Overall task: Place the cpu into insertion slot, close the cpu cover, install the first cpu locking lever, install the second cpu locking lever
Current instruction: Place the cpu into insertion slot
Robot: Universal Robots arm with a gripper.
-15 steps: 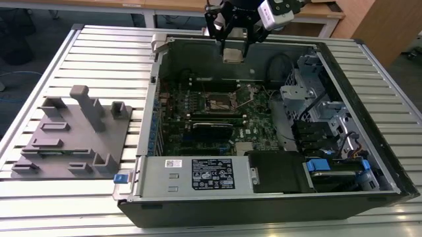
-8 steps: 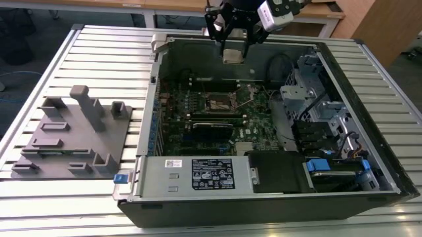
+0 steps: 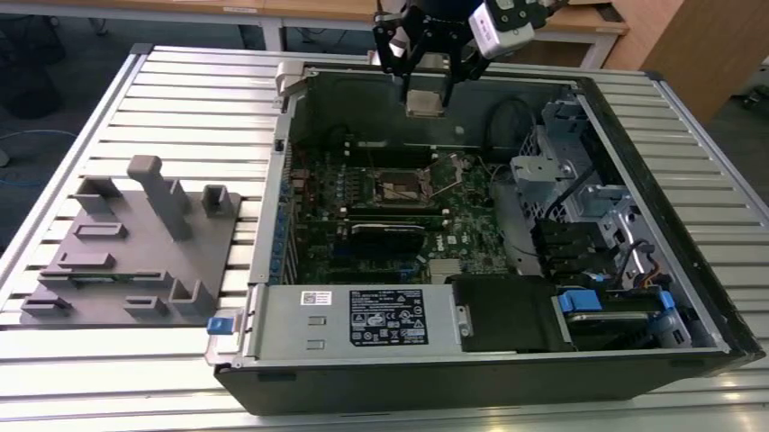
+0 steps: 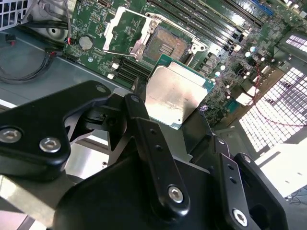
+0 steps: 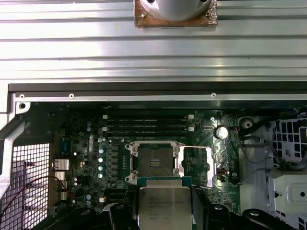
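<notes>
My gripper [image 3: 423, 97] hangs over the far end of the open computer case, shut on the cpu [image 3: 422, 103], a flat silvery square. In both wrist views the cpu [image 4: 175, 93] [image 5: 164, 206] sits between the black fingers [image 4: 140, 88], well above the motherboard. The insertion slot [image 3: 402, 186] [image 4: 165, 43] [image 5: 154, 163] is a dark square recess with a metal rim, and nothing lies in it. The cpu cover [image 4: 125, 28] [image 5: 210, 165] is swung open to one side of the slot.
The case [image 3: 625, 360] lies open on a slatted aluminium table [image 3: 180, 99]. A power supply [image 3: 360, 317] fills its near side and a drive cage [image 3: 565, 180] stands at the exterior view's right. A grey fixture [image 3: 132, 261] sits at the exterior view's left. Memory slots [image 5: 148, 125] run beside the slot.
</notes>
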